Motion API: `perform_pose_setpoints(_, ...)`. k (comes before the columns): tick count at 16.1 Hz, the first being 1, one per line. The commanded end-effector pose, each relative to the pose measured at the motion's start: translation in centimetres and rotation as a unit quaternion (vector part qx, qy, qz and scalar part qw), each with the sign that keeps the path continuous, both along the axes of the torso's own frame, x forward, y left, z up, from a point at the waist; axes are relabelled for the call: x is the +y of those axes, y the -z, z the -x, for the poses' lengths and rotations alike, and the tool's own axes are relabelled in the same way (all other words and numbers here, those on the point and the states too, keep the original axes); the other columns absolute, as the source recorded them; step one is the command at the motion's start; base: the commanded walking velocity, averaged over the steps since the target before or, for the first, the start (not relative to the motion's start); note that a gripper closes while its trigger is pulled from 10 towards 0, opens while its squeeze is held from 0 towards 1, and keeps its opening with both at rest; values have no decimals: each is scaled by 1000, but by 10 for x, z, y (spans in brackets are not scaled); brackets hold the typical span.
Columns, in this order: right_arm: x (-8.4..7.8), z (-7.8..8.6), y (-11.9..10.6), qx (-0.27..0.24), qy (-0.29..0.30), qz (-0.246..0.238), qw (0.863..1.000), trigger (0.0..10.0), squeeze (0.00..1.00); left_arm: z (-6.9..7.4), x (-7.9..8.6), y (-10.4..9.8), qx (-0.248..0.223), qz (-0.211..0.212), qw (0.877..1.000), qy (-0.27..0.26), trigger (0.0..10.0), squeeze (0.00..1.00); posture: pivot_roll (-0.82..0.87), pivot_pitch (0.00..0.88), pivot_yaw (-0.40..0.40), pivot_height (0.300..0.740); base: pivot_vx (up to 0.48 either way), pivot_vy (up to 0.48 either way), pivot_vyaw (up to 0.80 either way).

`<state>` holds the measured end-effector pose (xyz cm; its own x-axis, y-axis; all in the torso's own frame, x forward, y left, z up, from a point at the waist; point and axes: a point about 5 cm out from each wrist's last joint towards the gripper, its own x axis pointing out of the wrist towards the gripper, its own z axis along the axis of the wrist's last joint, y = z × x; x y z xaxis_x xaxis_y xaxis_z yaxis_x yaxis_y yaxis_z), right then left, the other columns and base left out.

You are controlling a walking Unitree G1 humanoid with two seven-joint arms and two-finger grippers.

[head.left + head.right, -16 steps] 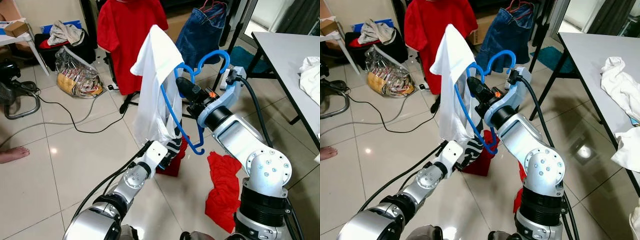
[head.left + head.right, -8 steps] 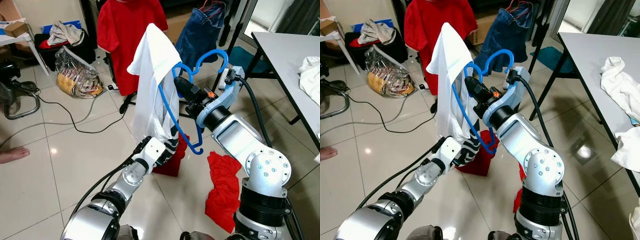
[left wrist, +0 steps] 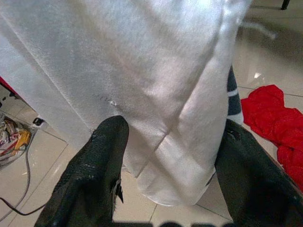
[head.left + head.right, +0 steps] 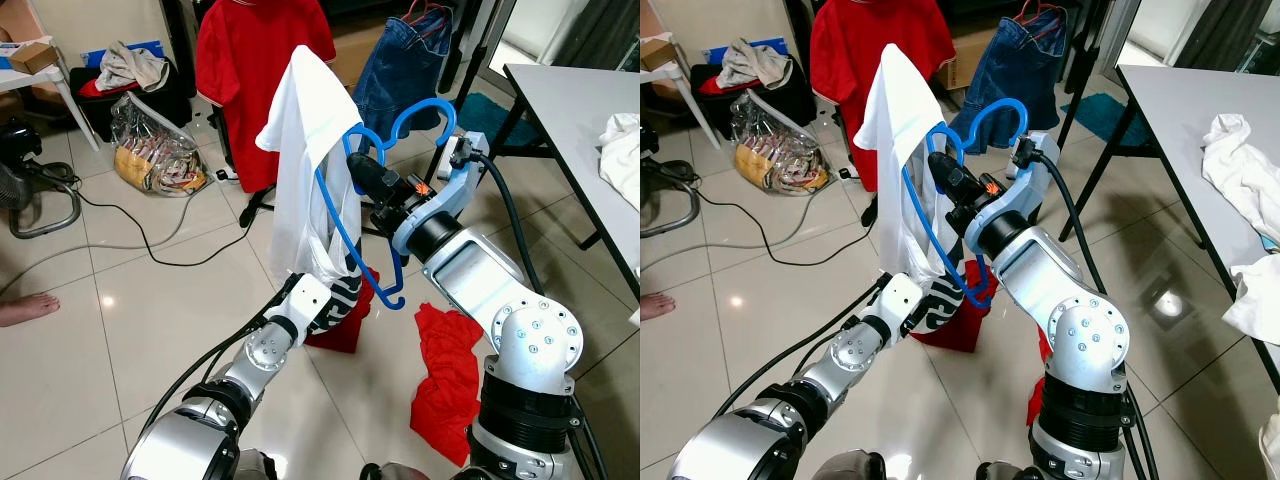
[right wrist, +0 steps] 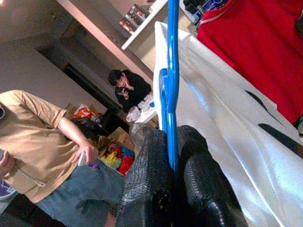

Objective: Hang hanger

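— While the white shirt (image 4: 305,150) is hanging draped over the blue hanger (image 4: 352,215), what is the right gripper (image 4: 362,177) doing?

— It is holding the hanger up in mid-air, above the tiled floor (image 4: 120,300). In the right wrist view its fingers (image 5: 151,189) are pressing together on the blue bar (image 5: 171,85), clenched around it, with the white cloth lying just beside them.

— And the left gripper (image 4: 335,295)?

— It is reaching up at the shirt's lower edge. In the left wrist view its two fingers (image 3: 90,175) are standing spread apart, with the hem (image 3: 175,165) hanging between them; they are not closing on it.

— Where is the hanger's hook (image 4: 425,115) pointing?

— It is curving upward above the right arm's wrist, toward the clothes at the back: a red shirt (image 4: 255,70) and a pair of jeans (image 4: 405,65) are hanging there.

— Anything else around?

— Red cloth (image 4: 445,385) is lying crumpled on the floor beside the right arm, and another red piece (image 4: 340,325) is sitting under the left gripper. A desk (image 4: 570,110) is standing to the right with white cloth (image 4: 622,150) on it. A person's bare foot (image 4: 25,308) is showing at the left edge.
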<state>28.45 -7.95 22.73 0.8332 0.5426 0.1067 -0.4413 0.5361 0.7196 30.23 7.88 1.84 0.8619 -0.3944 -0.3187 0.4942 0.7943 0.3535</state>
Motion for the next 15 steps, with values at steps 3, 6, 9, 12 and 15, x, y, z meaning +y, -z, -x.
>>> perform_pose_setpoints(3, 0, 3, -11, -26, -3, -12, 1000, 10000, 0, -2, -4, -4, -12, -3, 1000, 15, 0, 0, 17, 66, 12, 740, 0, 0, 0)
perform_pose_setpoints(6, -1, 3, -12, -26, -2, -14, 1000, 10000, 0, -3, -5, -6, -17, -2, 1000, 19, 0, 0, 16, 64, 12, 740, 0, 0, 0)
perform_pose_setpoints(9, -1, 3, -12, -27, -1, -14, 1000, 10000, 0, -3, -5, -6, -18, 0, 1000, 20, 0, 0, 16, 64, 12, 740, 0, 0, 0)
perform_pose_setpoints(12, -1, 3, -12, -27, -1, -15, 1000, 10000, 0, -3, -6, -7, -19, 2, 1000, 21, 0, 0, 16, 64, 12, 740, 0, 0, 0)
perform_pose_setpoints(15, -1, 2, -13, -27, -1, -15, 1000, 10000, 0, -3, -5, -7, -20, 2, 1000, 22, 0, 0, 15, 62, 12, 740, 0, 0, 0)
